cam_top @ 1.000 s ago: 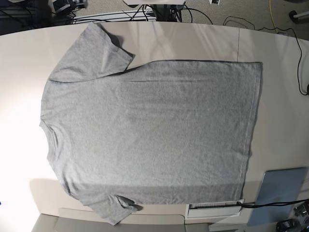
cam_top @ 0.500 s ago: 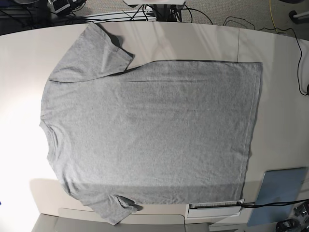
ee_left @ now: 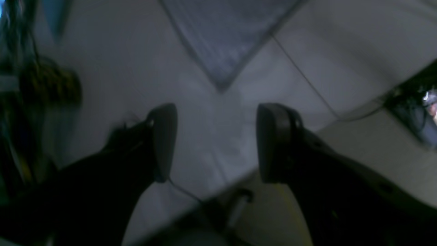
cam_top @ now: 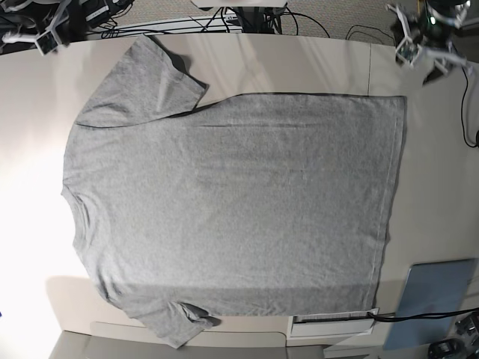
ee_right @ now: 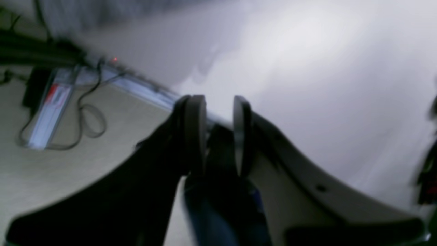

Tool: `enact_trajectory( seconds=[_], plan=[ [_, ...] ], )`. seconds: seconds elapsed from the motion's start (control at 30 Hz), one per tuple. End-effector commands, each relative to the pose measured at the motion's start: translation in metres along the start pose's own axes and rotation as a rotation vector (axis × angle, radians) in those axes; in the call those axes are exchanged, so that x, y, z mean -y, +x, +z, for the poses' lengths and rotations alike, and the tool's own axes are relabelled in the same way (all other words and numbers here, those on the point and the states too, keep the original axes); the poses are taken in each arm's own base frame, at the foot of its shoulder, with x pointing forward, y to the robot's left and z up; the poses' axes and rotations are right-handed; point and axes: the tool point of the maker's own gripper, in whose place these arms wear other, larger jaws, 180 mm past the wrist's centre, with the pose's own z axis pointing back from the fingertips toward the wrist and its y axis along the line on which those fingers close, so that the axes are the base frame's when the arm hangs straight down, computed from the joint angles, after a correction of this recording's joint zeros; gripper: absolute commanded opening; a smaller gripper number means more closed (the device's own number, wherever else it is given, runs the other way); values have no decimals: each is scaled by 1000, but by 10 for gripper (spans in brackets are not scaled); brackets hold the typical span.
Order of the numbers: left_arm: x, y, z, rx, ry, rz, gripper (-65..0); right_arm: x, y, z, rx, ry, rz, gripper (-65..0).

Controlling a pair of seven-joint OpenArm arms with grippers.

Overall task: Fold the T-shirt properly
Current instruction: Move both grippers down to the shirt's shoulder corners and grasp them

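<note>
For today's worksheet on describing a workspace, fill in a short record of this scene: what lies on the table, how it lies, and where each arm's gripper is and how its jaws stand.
main item: T-shirt, grey, spread flat
collar: toward the base view's left edge
sleeves: both spread out, one at top left, one at bottom left
folds made: none
surface: table, pale
other item: blue-grey panel at bottom right, apart from the shirt
left gripper: top right corner, off the shirt, jaws wide apart, empty
right gripper: top left corner, jaws slightly apart, nothing between them

The heather-grey T-shirt lies flat and unfolded on the table (plain side up), collar pointing left.
</note>
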Motion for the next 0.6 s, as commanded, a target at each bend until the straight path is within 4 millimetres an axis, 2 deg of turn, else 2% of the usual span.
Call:
enact_trajectory(
  seconds=[0.0, 0.17, 0.23, 0.43, 0.57],
  plan=[
    [-4, 6, -2, 24, -13, -35, -277, 3, 11, 5, 26, -15, 36, -506],
    [-20, 4, -32, 58, -64, -87, -276, 11, 34, 6, 73, -68, 122, -505],
    [-18, 3, -45, 95, -109, -94, -276, 15, 37, 5, 81, -85, 126, -501],
    [3, -13, -91, 40, -149, -186, -248, 26, 40, 2, 76, -135, 172, -370],
    [-1, -21, -114, 11, -121, -230, -242, 30, 39, 2, 63, -154, 201, -360]
  ],
)
